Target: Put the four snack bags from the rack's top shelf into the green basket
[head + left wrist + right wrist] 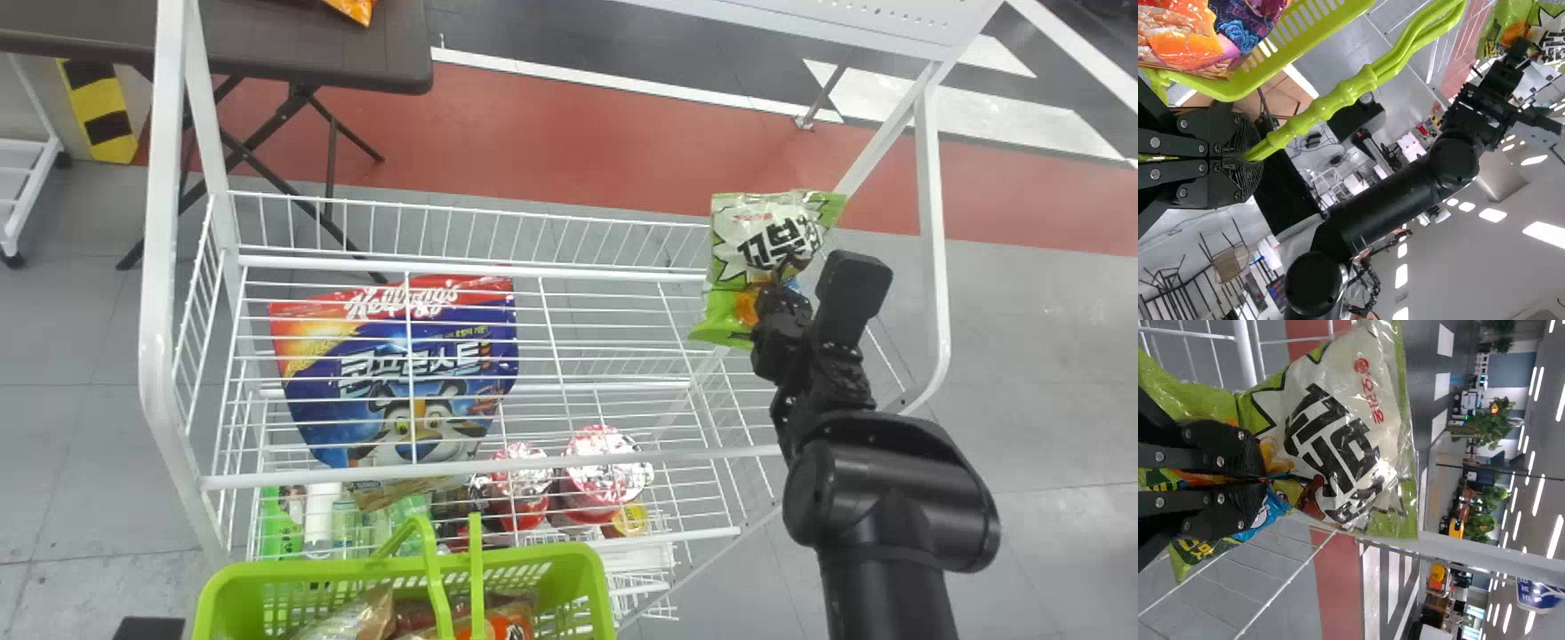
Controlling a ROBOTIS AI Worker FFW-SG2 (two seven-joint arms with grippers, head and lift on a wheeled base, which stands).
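My right gripper (766,313) is over the right end of the rack's top shelf (613,333) in the head view, holding a green-and-white snack bag (772,233). In the right wrist view, that gripper (1263,479) pinches the crumpled middle of the snack bag (1338,433); a blue and orange printed part bulges around the fingers. The green basket (582,569) stands at the near side of the rack with snack bags (356,620) inside. My left gripper (1248,157) is closed around the basket's handle (1331,100) in the left wrist view, beside the basket (1288,50).
Beneath the top shelf's wires lie a big blue cereal bag (409,373), red-lidded cups (605,471) and bottles (342,524). White rack posts (158,267) rise left and right (933,249). A dark table (356,44) is behind the rack.
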